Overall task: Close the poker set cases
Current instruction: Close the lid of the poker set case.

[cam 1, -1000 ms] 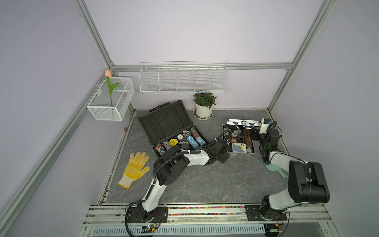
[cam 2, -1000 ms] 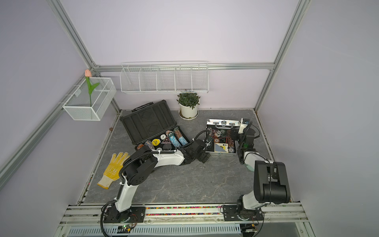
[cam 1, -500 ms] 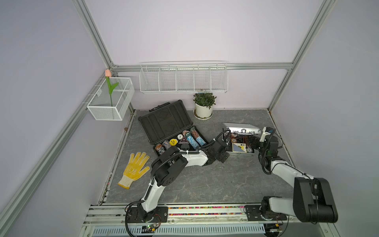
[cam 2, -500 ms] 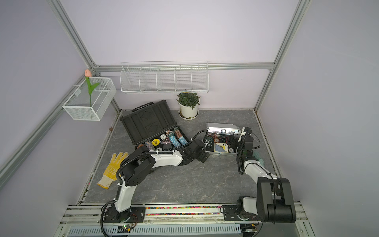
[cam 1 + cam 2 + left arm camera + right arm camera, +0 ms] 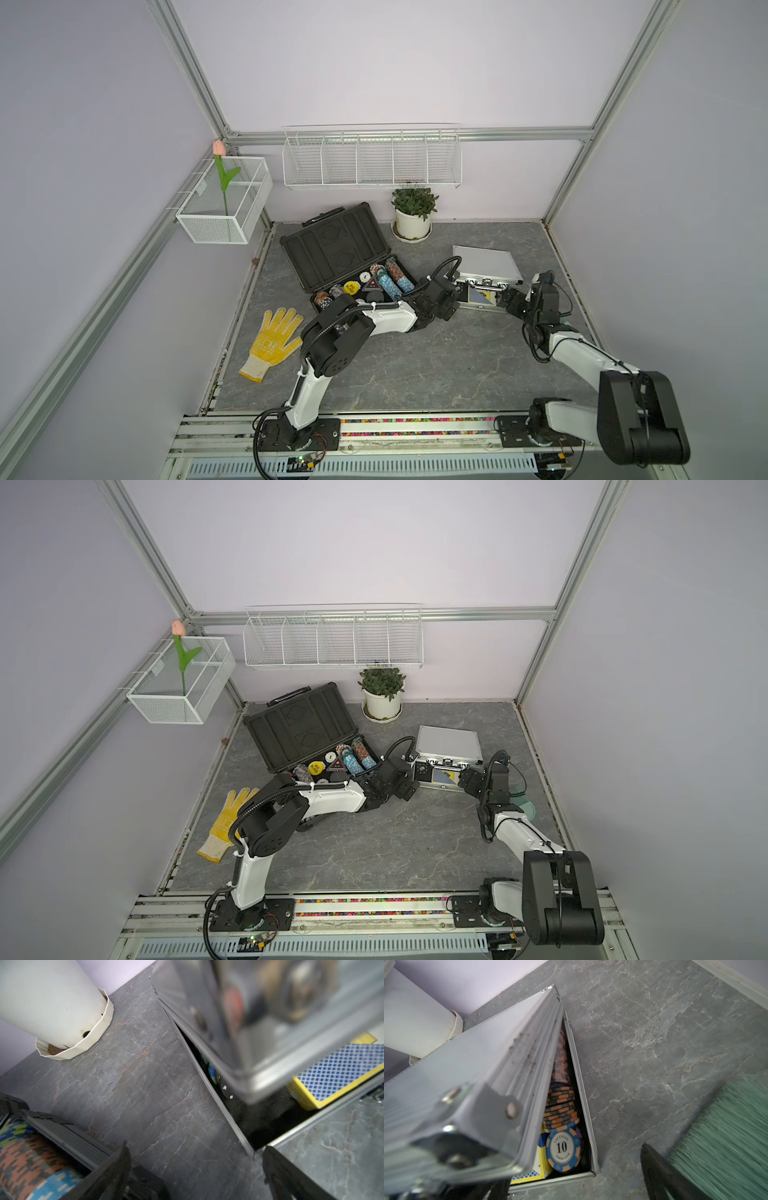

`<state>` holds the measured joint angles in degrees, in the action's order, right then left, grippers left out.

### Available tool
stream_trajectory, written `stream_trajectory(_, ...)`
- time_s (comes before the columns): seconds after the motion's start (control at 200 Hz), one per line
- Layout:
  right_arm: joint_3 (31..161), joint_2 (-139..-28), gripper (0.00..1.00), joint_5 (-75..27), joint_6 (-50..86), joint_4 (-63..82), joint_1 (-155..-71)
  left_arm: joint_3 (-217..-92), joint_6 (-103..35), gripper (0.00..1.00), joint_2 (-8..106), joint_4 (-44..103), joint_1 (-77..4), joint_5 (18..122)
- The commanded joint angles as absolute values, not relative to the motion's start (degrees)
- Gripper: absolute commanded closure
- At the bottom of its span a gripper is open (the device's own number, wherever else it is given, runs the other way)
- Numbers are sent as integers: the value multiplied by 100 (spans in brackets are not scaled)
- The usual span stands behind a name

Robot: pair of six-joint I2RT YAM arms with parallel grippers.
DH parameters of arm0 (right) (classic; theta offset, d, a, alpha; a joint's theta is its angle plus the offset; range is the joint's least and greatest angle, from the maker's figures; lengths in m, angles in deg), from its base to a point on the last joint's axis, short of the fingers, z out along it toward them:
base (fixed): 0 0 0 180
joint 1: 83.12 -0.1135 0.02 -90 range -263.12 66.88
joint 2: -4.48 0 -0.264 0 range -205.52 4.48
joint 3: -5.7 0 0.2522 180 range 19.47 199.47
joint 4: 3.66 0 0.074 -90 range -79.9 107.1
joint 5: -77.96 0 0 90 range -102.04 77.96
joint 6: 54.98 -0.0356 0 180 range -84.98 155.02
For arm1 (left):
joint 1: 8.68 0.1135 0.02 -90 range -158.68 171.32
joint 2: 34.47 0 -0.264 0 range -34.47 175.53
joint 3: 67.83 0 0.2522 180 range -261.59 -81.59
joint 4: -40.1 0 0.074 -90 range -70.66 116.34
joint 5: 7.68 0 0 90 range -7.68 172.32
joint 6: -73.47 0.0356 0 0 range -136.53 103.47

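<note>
The smaller silver poker case lies at the right. Its lid hangs tilted over the base with a wedge-shaped gap, showing orange chips and a blue-backed card box. The larger dark-grey case stands wide open at the left, chips in its base. My left gripper is open at the silver case's front left corner. At the front right corner my right gripper is open, holding nothing.
A potted plant stands behind the cases, its white pot close to the silver lid. A yellow glove lies front left. A teal brush sits under the right arm. White wire baskets hang on the walls.
The silver case's lid has swung down from upright to a low tilt. My right gripper has left the lid's top, dropped to the case's front right corner and opened wider. The left arm stayed put.
</note>
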<state>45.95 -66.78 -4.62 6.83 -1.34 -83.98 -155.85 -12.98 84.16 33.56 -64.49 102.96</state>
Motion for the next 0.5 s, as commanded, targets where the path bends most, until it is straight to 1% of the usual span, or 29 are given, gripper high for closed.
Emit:
stream_trajectory(0.0,4509,-6581,4,-352,461,-174,-8424,-15597,-1210,0,8207,3718,-6396,10608)
stream_trajectory(0.5,4564,-6526,3,-414,461,197,-8435,-16158,-1113,0,8679,4101,-6397,10737)
